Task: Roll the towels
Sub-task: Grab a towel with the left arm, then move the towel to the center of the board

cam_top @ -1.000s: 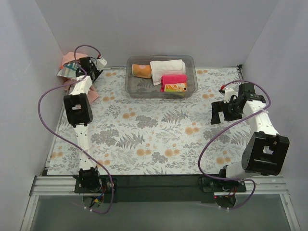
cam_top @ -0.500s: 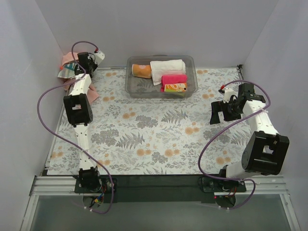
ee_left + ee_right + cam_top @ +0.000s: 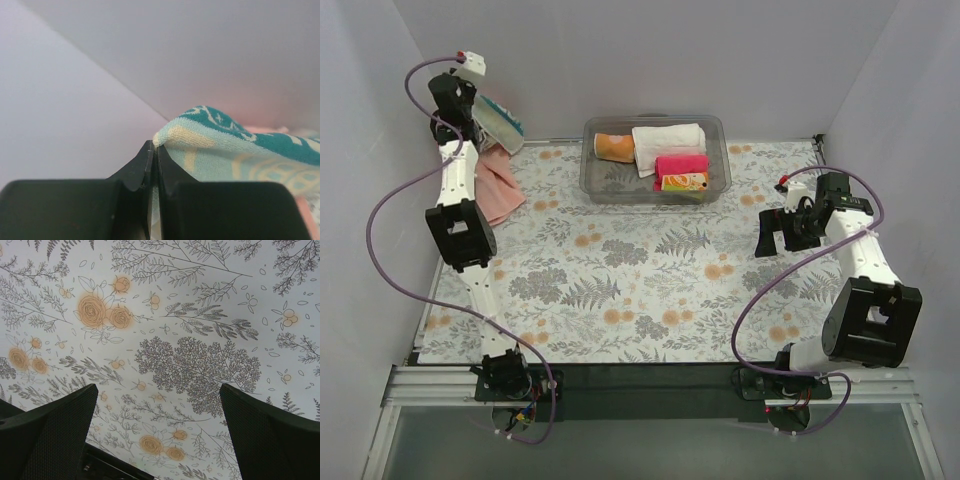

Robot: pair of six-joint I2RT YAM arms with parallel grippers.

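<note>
Left pincer (image 3: 153, 149) aloft with patterned cloth (image 3: 235, 150)

At your far left corner, the large towel (image 3: 498, 186) lies on the table (image 3: 640, 275). The small cloth (image 3: 501, 121) hangs above it, pinched in the left gripper (image 3: 153, 150) near the back wall. The bin (image 3: 620, 190) sits far centre with rolled towels (image 3: 668, 137) inside, and the right gripper (image 3: 157, 390) hovers over the table's right side, apart from the bin.
</note>
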